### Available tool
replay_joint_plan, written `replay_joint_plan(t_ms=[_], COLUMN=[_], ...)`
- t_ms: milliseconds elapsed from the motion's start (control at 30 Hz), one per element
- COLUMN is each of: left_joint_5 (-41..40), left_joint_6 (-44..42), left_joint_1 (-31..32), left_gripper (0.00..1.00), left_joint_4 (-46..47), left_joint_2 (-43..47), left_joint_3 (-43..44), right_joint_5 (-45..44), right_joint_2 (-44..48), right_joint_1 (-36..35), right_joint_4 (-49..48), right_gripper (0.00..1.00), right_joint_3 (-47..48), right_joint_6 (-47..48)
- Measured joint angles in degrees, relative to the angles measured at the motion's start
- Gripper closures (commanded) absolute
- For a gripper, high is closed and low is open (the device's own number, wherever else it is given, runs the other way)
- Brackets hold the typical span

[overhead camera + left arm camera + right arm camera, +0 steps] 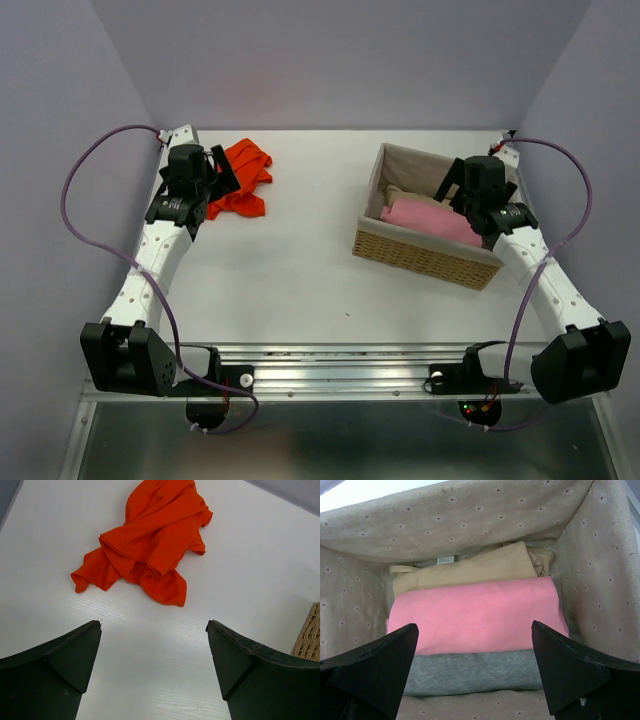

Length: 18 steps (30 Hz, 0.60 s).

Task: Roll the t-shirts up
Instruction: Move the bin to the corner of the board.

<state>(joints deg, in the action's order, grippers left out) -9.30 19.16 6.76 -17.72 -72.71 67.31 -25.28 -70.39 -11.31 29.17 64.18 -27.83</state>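
Lying crumpled on the white table (300, 290), the orange t-shirt (150, 540) sits just ahead of the left gripper (154, 626), jaws spread wide, holding nothing. The right gripper (475, 628) hangs over the basket (420, 256), spread wide too, above the folded beige t-shirt (465, 570), pink t-shirt (475, 612) and grey cloth (470, 672) inside.

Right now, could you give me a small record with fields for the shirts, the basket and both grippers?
orange-red fabric t-shirt: crumpled on white table, far left, unrolled
lined wicker basket: right side of table
in basket: folded beige shirt, pink shirt, grey cloth, side by side
left gripper: open, empty, near the orange-red t-shirt
right gripper: open, empty, above basket
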Motion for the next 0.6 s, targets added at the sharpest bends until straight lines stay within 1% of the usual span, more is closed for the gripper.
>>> replay_joint_plan(t_ms=[67,133,267,333,433,467,600], left_joint_5=[0.2,1.0,3.9,4.5,4.8,4.8,4.7], left_joint_6=[-0.3,-0.8,-1.7,-1.9,-2.2,-2.2,-2.2], left_joint_1=[0.0,0.0,0.0,0.2,0.3,0.3,0.4], left_gripper=[0.01,0.01,0.01,0.01,0.01,0.01,0.01], left_joint_4=[-0.2,-0.2,0.0,0.1,0.3,0.4,0.3], left_joint_2=[0.0,0.2,1.5,2.4,3.3,3.5,3.8], left_joint_3=[0.0,0.0,-0.7,-1.0,-1.0,-1.0,-1.0], right_joint_5=[0.1,2.1,11.2,16.7,19.3,19.5,21.2], right_joint_2=[0.2,0.9,3.4,4.7,3.4,1.6,-4.3], right_joint_1=[0.0,0.0,-0.1,-1.3,-7.4,-11.8,-24.1], right_joint_4=[0.0,0.0,-1.4,-2.7,-2.5,-2.8,-4.1], right_gripper=[0.0,0.0,0.0,0.0,0.0,0.0,0.0], right_joint_3=[-0.1,-0.2,-0.2,0.2,4.0,6.8,12.7], right_joint_6=[0.3,1.4,5.2,6.5,7.8,8.6,10.1])
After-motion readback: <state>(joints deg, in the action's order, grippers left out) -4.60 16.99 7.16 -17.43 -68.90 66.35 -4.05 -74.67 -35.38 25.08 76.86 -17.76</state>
